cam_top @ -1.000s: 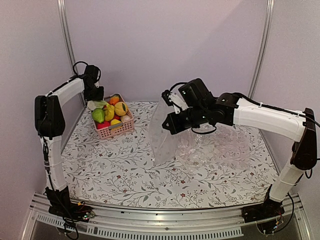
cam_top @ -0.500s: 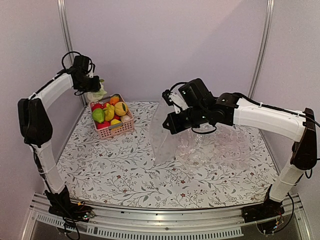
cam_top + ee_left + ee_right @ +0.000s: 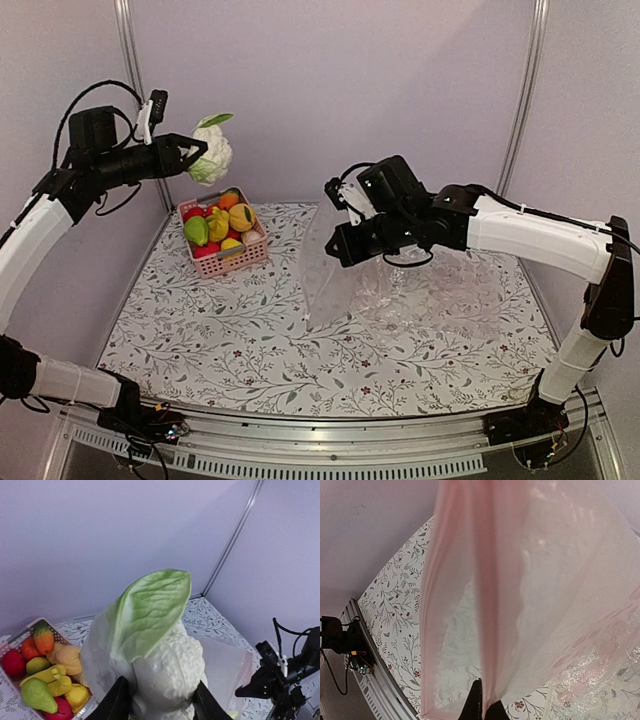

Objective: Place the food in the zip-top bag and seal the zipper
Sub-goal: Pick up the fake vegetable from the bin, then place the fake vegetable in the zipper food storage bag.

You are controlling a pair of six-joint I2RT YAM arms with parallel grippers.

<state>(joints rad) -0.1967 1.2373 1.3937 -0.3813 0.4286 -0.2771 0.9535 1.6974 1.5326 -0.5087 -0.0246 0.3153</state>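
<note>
My left gripper (image 3: 196,152) is shut on a whitish toy cauliflower (image 3: 212,158) with a green leaf and holds it high in the air, above the pink basket. In the left wrist view the cauliflower (image 3: 170,665) sits between both fingers (image 3: 116,702). More food (image 3: 218,226) lies in the basket: red, yellow, orange and green pieces. My right gripper (image 3: 338,246) is shut on the top edge of the zip-top bag (image 3: 322,275), which hangs down to the table at centre. Its pale pink zipper (image 3: 492,580) runs away from the right gripper (image 3: 484,709), with the mouth parted on the left.
The pink slatted basket (image 3: 228,258) stands at the back left of the flowered table (image 3: 230,340). A larger crinkled clear bag (image 3: 445,295) lies under and right of the right arm. Metal posts stand in both back corners.
My left arm has lifted the cauliflower out of the basket, swinging it up and a little right, well above the table. The right arm and the bag have not moved.
</note>
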